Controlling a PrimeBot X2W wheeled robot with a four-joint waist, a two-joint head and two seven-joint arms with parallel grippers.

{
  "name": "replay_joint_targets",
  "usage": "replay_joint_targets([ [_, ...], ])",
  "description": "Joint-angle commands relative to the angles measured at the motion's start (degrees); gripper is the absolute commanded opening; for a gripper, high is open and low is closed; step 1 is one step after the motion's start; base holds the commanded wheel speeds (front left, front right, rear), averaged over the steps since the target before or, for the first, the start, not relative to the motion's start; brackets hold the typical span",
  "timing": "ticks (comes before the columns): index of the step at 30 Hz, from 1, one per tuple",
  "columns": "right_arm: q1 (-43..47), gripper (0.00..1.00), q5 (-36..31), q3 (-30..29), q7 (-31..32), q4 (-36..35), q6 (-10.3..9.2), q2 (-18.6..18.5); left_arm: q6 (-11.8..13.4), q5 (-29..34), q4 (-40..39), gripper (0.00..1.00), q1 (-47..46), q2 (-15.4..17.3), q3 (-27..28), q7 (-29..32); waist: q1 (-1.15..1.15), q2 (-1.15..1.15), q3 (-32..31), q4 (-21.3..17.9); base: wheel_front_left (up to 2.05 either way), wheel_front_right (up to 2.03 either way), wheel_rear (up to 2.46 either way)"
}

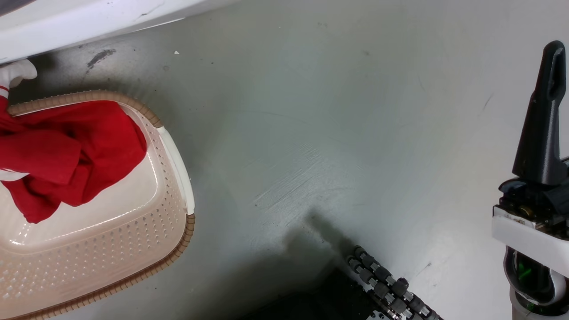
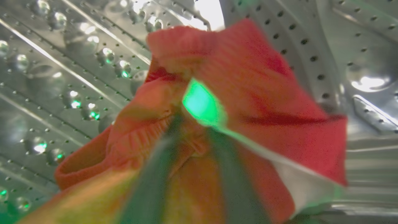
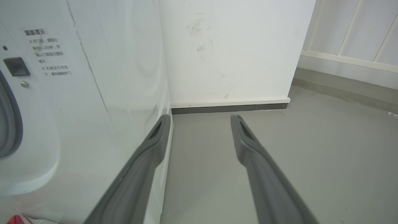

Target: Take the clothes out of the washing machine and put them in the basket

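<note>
Unloading partway, transfer unfinished.
Some clothes (image 1: 66, 151) already lie in the basket (image 1: 178, 171); left pincer (image 2: 194, 127) clenched on a red garment (image 2: 264, 102) inside the drum (image 2: 62, 77) of the washing machine (image 3: 93, 102) — not yet lifted out. Right pincer (image 3: 200, 119) released, empty, idle beside the machine.

Grey floor (image 1: 355, 133), basket (image 1: 133, 244) on it, washing machine (image 3: 93, 124) alongside

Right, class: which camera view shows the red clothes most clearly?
The head view: clothes lie sharp and well lit in the basket. The left wrist view shows a blurred close-up of more fabric inside the drum, pinched by the left gripper. The right wrist view catches a red-and-white scrap at its bottom left corner.
</note>
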Motion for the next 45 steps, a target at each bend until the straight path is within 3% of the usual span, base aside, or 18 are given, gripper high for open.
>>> replay_joint_targets([
  [1, -0.59, 1.0, -0.1, 0.18, -0.14, -0.1, -0.02, 0.03, 0.08, 0.18, 1.34, 0.0, 1.13, 0.09, -0.57, -0.81, 0.0, 0.0, -0.25, 0.23, 0.0, 0.0, 0.0],
  [17, 0.6, 1.0, -2.78, 0.66, -0.14, 1.93, -0.02, 0.03, 0.0, -3.99, 4.96, 0.0, 4.31, -1.44, -1.55, -11.99, 0.0, 0.0, -7.98, 2.46, 0.0, 0.0, 0.0],
  [38, 4.48, 1.0, -7.96, 1.33, -0.14, 4.45, -0.02, 0.02, -0.02, -13.85, 7.33, 0.0, 24.36, -5.59, -7.06, -41.01, 0.0, 0.0, -22.03, 7.02, 0.0, 0.0, 0.0],
  [45, 6.43, 1.0, -9.52, 1.93, -0.14, 5.08, -0.02, 0.02, 1.54, -15.18, 8.22, 0.0, 30.45, -8.11, -6.25, -51.68, 0.0, 0.0, -26.38, 8.53, 0.0, 0.0, 0.0],
])
